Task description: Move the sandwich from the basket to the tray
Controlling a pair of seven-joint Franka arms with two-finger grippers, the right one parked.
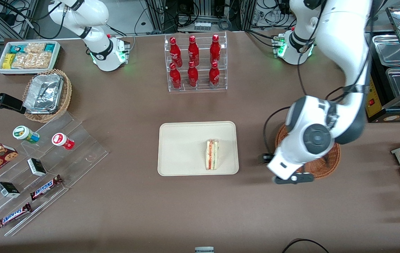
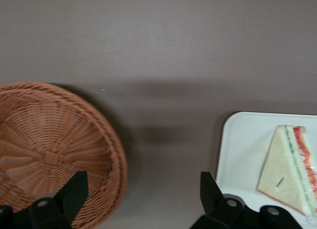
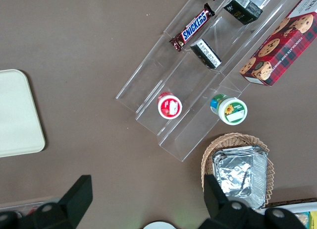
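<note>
Sandwich (image 1: 212, 155) stood upright on the tray (image 1: 179, 140), near the edge that faces the basket (image 1: 328, 163), its red, green and white layers showing along one side. The pincer (image 2: 143, 199) hung over bare counter (image 1: 200, 203) between basket and tray, its fingers (image 2: 74, 194) spread wide apart with nothing between them. In the wrist view the basket's weave looked bare of anything. Judged from that, the placing seemed done and the step in hand was the retreat. Doing it well called for lifting straight up before swinging away, fingers kept apart, so that no fingertip would catch the tray's low rim or nudge the wedge. The wrap looked slippery, so any brush could slide the sandwich.
</note>
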